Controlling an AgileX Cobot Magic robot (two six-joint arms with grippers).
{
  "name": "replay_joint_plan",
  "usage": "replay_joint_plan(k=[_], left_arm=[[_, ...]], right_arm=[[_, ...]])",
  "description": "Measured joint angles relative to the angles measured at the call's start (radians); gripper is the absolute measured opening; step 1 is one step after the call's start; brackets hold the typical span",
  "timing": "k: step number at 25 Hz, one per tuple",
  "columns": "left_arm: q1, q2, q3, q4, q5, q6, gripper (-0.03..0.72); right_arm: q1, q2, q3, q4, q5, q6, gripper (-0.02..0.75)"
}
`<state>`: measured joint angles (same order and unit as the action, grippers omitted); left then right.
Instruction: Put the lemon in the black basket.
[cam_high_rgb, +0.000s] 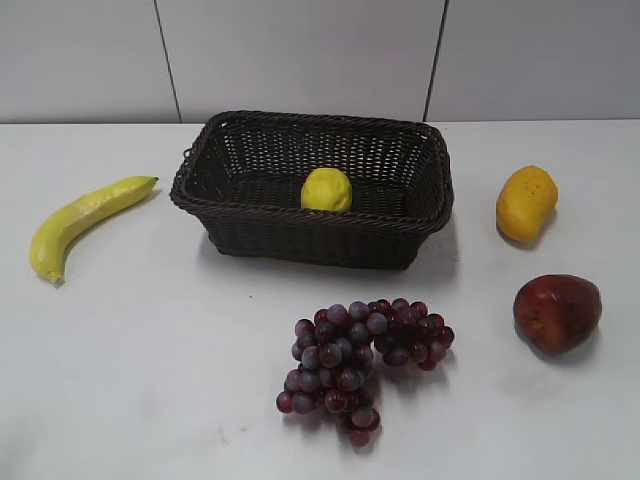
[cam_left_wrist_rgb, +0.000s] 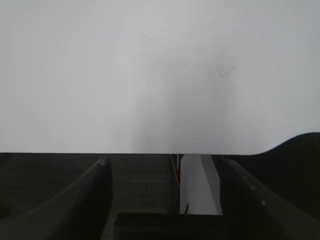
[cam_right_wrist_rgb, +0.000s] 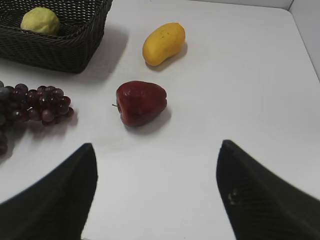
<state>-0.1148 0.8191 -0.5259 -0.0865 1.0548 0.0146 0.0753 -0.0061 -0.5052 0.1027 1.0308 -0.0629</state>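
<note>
The pale yellow lemon (cam_high_rgb: 326, 189) lies inside the black basket (cam_high_rgb: 310, 240), near the middle of its floor. It also shows at the top left of the right wrist view (cam_right_wrist_rgb: 40, 21), inside the basket (cam_right_wrist_rgb: 60, 50). Neither gripper shows in the exterior view. My right gripper (cam_right_wrist_rgb: 157, 145) is open and empty above bare table, well to the right and in front of the basket. My left gripper (cam_left_wrist_rgb: 164, 161) is open and empty, its dark fingers low at the table's near edge, with only white tabletop ahead.
A yellow banana (cam_high_rgb: 85, 215) lies left of the basket. An orange-yellow mango (cam_high_rgb: 526, 203) and a dark red apple (cam_high_rgb: 557, 312) lie to the right. A bunch of purple grapes (cam_high_rgb: 360, 360) lies in front. A white wall stands behind the table.
</note>
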Motion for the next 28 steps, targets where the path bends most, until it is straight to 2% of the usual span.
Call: replay_joint_plan(k=[16, 28], left_arm=[[0.000, -0.574, 0.022, 0.001, 0.005, -0.023, 0.497], [0.000, -0.809, 0.024, 0.002, 0.007, -0.023, 0.488]], right_arm=[[0.000, 0.000, 0.000, 0.000, 0.000, 0.002, 0.561], [0.000, 0.000, 0.000, 0.000, 0.000, 0.001, 0.561]])
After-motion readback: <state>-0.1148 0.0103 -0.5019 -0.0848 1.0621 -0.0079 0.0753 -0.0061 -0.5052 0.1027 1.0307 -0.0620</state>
